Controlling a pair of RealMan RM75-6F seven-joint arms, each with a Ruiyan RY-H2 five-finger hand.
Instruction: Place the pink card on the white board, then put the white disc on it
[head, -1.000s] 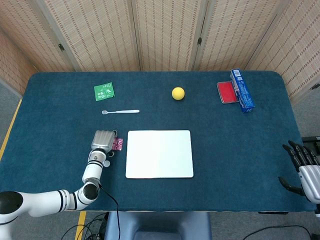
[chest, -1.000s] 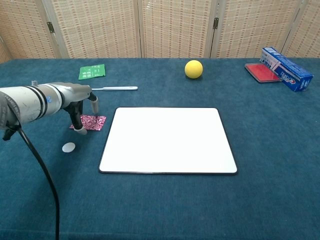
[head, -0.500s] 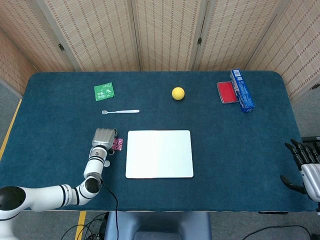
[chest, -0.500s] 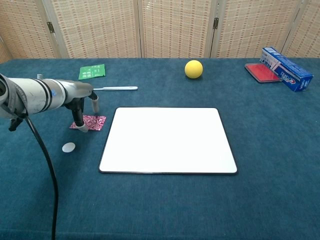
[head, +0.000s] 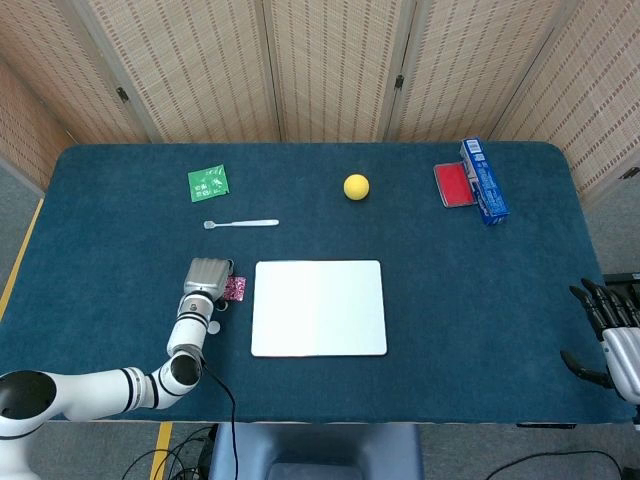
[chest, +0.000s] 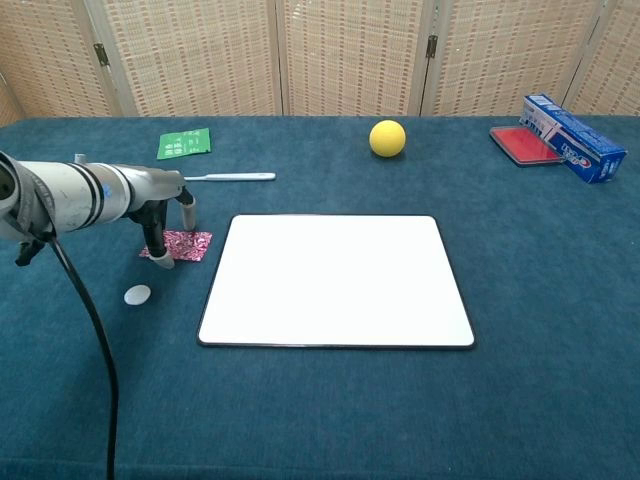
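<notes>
Here, the pink card (chest: 178, 245) is recorded flat on the blue table (chest: 540, 300), just beside the left edge of the white board (chest: 335, 280) and not on it. In the chest view most of the card is seen, with the fingers (chest: 157, 240) of the left hand (chest: 160, 205) pointing down onto its left part; whether the card is actually pinched cannot be told. In the head view about half of the card (head: 236, 289) is visible beside the hand (head: 205, 280).

The white disc (chest: 137, 294) is seen plainly in the chest view, on the table toward the near edge from the card, apart from it; in the head view it is mostly visible beside the left arm.

The right hand (head: 612, 335) is shown in the head view alone, at the right edge of the table, fingers spread and holding nothing.

Toward the far edge are listed: a green packet (chest: 184, 143), a white toothbrush (chest: 228, 177), a yellow ball (chest: 387, 138), a red pad (chest: 522, 145) and a blue box (chest: 572, 137) near the far right corner.
</notes>
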